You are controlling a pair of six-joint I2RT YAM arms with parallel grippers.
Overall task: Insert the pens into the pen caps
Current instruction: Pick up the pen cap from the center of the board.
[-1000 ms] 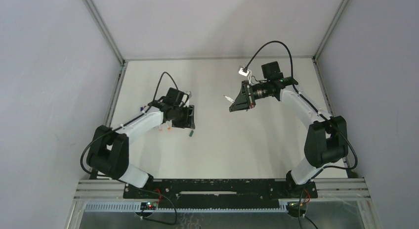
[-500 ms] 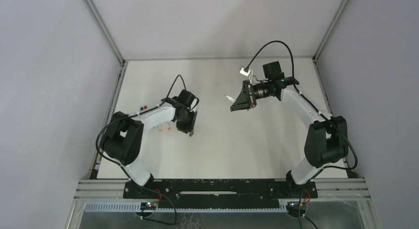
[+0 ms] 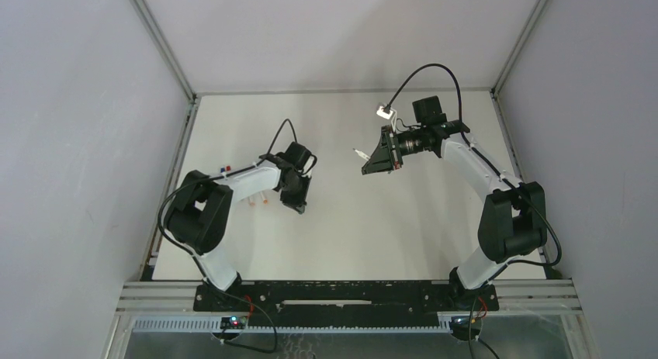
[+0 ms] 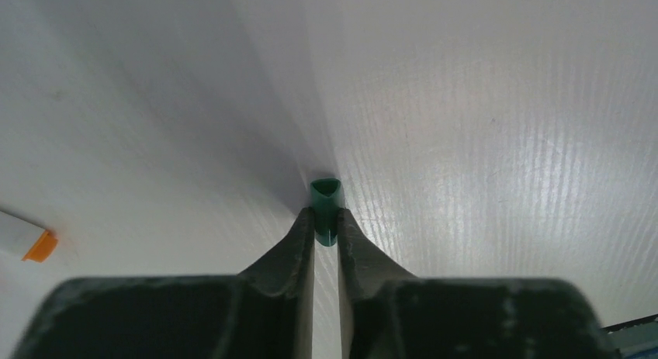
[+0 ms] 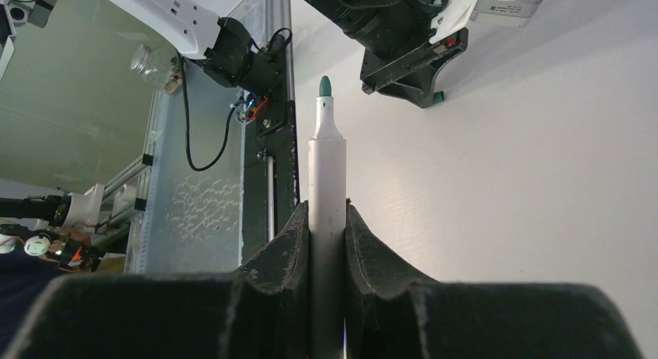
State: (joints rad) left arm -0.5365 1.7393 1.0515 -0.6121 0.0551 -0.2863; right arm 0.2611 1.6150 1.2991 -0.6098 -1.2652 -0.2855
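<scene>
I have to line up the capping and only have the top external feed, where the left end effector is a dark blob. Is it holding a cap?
Observer: Yes. In the left wrist view the left end effector is shut on a green cap, which sticks out past the fingertips.
Operator: And does the pen on the right match it? I can't see its colour from up here.
Observer: It does. In the right wrist view the right end effector clamps a white pen by its barrel, and the green tip is bare and points away from the fingers.
</scene>
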